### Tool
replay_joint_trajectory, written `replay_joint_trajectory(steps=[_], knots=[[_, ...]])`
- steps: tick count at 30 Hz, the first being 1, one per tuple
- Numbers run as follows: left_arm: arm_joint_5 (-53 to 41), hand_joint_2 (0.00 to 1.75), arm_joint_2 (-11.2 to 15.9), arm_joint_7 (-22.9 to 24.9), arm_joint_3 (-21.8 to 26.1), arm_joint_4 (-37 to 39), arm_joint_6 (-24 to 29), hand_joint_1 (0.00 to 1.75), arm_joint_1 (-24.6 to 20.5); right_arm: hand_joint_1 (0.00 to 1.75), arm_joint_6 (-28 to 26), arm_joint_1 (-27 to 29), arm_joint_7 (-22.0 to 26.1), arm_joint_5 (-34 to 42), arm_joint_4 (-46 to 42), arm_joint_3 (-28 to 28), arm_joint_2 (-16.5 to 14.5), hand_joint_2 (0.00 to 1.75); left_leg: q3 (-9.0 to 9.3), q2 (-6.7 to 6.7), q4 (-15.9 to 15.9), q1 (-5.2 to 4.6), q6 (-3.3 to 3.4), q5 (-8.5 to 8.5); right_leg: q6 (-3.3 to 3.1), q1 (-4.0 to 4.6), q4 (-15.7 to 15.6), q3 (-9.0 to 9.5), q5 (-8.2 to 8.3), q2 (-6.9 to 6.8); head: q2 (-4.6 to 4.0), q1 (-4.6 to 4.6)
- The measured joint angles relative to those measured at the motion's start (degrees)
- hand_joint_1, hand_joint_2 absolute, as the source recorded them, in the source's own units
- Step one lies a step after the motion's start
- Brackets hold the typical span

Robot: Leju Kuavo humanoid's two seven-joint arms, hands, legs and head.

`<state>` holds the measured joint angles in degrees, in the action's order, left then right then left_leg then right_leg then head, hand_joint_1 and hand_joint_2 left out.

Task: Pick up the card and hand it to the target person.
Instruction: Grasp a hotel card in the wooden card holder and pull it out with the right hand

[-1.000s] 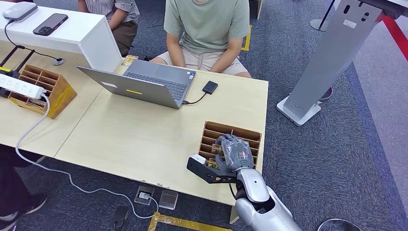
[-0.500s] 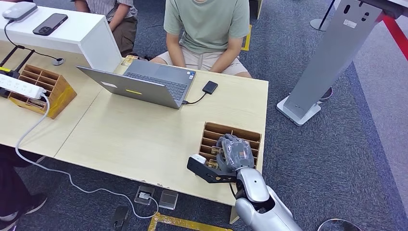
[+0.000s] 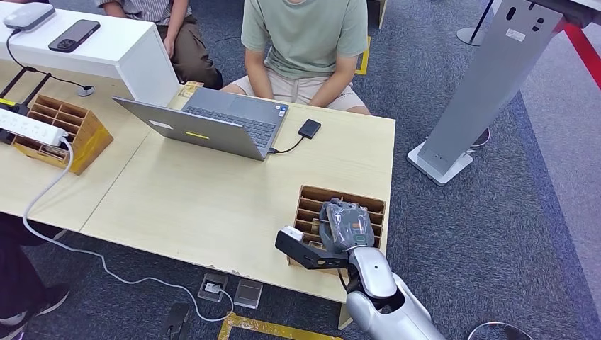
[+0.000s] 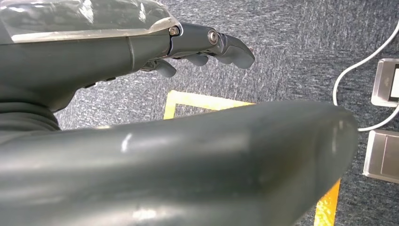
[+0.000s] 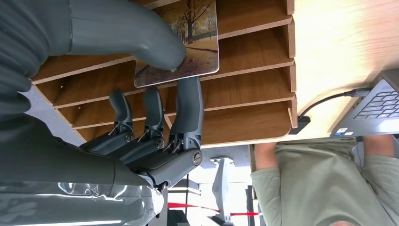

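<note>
Pinching the card point(image 5: 181, 40) between thumb and finger inside the slotted wooden rack point(image 3: 366, 201) at the head view's lower centre, the right robot hand point(image 3: 345, 224) must next lift it clear and carry it toward the seated person point(image 3: 305, 42).

laptop point(image 3: 212, 124) left of straight path, bare table point(image 3: 205, 202) beside

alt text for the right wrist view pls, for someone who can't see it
The robot's right hand pinches a card printed with an autumn tree scene between thumb and a finger, over the slots of a wooden organizer. Beyond it, on the table, are a laptop corner and a seated person in a green shirt.
</note>
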<state>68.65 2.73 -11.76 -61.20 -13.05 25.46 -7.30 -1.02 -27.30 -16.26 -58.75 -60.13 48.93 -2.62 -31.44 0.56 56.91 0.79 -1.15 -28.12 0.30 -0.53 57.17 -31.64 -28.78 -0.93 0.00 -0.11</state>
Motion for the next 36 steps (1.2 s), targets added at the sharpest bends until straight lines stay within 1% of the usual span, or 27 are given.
replay_joint_trajectory(steps=[12, 18, 25, 29, 36], knots=[[0.23, 0.0, 0.0, -0.23, 0.0, 0.0, 0.01, 0.0, 0.0, 1.47, -0.43, 0.1, -0.05, -0.11, -0.09, 0.18, -0.24, 1.75, 0.02, 0.01, 0.0, 0.0, 0.0, 0.0, 0.0, 0.0, 0.0, 0.0, 0.0, 0.01, 0.0, 0.01], [0.52, 0.0, 0.0, -0.24, 0.0, 0.0, 0.21, 0.0, 0.03, 1.49, -0.92, 0.2, -0.46, -0.08, -1.34, 0.12, -0.07, 1.75, 0.03, 0.01, 0.0, 0.0, 0.0, 0.01, 0.0, 0.0, 0.0, 0.0, 0.0, 0.01, 0.0, 0.01], [0.9, 0.0, 0.0, -0.24, 0.01, 0.0, 0.37, 0.0, 0.08, 1.53, -0.99, 0.35, -1.42, 0.07, -6.55, -0.92, 1.23, 1.75, 0.01, 0.02, 0.0, 0.0, 0.0, 0.01, 0.0, 0.0, 0.0, -0.02, 0.0, 0.01, 0.0, 0.01], [0.92, 0.0, 0.0, -0.24, 0.01, 0.0, 0.39, 0.0, 0.08, 1.51, -1.09, 0.38, -1.99, 0.18, -9.33, -1.65, 2.15, 1.75, 0.0, 0.02, 0.0, 0.0, 0.0, 0.01, 0.0, 0.0, 0.0, -0.02, 0.0, 0.01, 0.0, 0.0], [1.07, 0.0, 0.0, 0.03, 0.01, 0.0, 0.73, 0.0, 0.1, 1.53, -2.5, 0.64, -3.27, 0.77, -15.35, -4.49, 4.25, 1.75, 0.01, 0.02, 0.01, 0.0, 0.0, 0.01, 0.0, 0.0, 0.0, -0.02, 0.0, 0.01, 0.0, 0.01]])
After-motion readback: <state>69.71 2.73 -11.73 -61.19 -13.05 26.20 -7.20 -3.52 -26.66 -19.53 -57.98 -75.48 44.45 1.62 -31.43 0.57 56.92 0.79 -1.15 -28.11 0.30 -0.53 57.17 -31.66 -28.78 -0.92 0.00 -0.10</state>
